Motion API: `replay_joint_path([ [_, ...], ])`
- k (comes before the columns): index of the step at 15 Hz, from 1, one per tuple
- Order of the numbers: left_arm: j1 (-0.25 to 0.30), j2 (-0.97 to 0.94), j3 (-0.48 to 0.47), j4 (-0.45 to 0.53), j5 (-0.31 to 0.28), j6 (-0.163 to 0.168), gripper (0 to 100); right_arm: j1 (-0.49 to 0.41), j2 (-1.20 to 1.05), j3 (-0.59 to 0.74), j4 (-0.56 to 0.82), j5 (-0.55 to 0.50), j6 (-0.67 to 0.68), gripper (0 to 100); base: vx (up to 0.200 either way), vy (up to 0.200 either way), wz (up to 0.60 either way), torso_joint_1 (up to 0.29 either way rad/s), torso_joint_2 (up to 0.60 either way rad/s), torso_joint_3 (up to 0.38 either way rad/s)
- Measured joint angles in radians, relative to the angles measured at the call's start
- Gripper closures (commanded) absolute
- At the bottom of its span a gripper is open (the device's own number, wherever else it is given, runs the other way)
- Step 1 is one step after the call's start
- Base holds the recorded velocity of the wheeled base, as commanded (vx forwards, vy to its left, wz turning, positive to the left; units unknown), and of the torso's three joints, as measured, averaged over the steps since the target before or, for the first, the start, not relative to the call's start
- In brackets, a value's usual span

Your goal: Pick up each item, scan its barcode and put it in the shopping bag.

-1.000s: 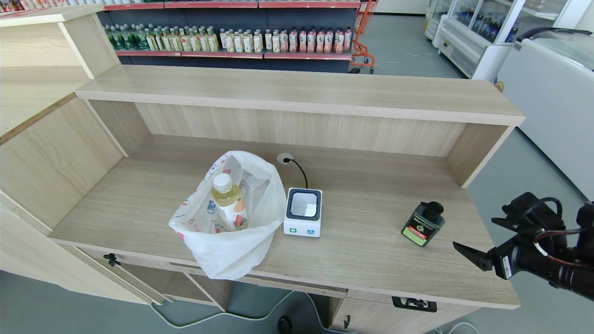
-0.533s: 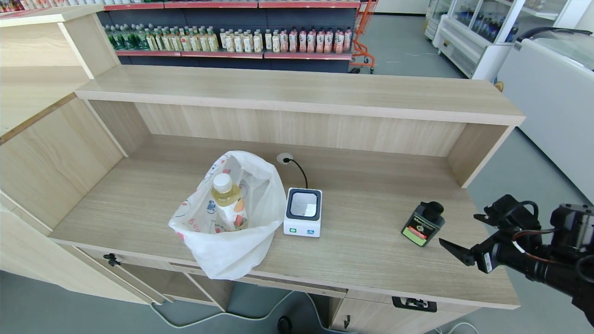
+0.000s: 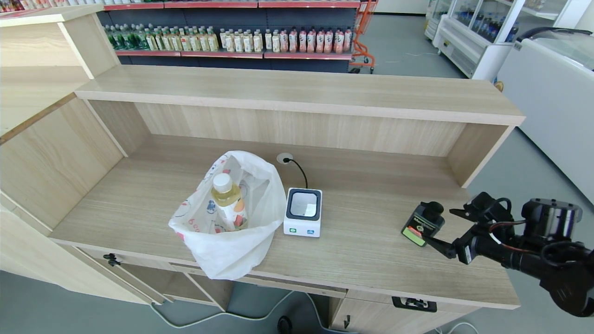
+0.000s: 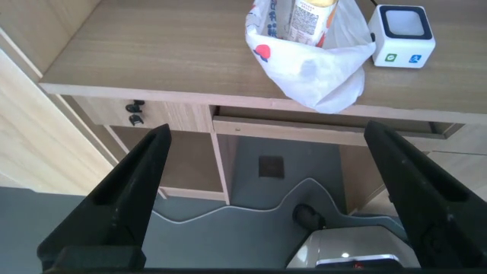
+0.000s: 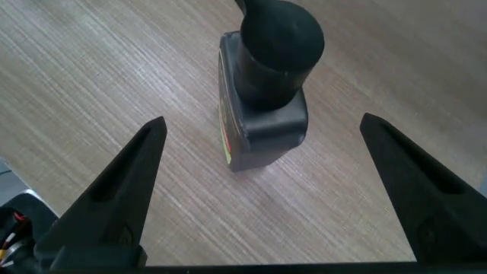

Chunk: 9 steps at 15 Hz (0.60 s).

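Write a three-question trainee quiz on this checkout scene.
1. True or false: the right gripper is shut on the dark bottle.
2. What stands in the shopping bag? A) a can B) a yellow drink bottle C) a box
3. Short answer: what sits on the counter between the shopping bag and the dark bottle?
Key: 1 false, its jaws are open; 2 B; 3 the scanner.
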Motion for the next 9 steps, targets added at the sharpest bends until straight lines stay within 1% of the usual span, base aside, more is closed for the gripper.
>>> replay_joint_path([
  [7, 0.0, 0.0, 0.0, 0.0, 0.0, 0.0, 0, 0.051, 0.095, -0.106, 0.0, 0.004, -0.002, 0, 0.0, 0.0, 0.0, 0.0, 0.0, 0.0],
  [8, 0.0, 0.0, 0.0, 0.0, 0.0, 0.0, 0, 0.057, 0.107, -0.118, -0.001, 0.004, -0.002, 100, 0.0, 0.0, 0.0, 0.0, 0.0, 0.0],
  [9, 0.0, 0.0, 0.0, 0.0, 0.0, 0.0, 0, 0.062, 0.12, -0.13, -0.001, 0.004, -0.002, 100, 0.0, 0.0, 0.0, 0.0, 0.0, 0.0],
])
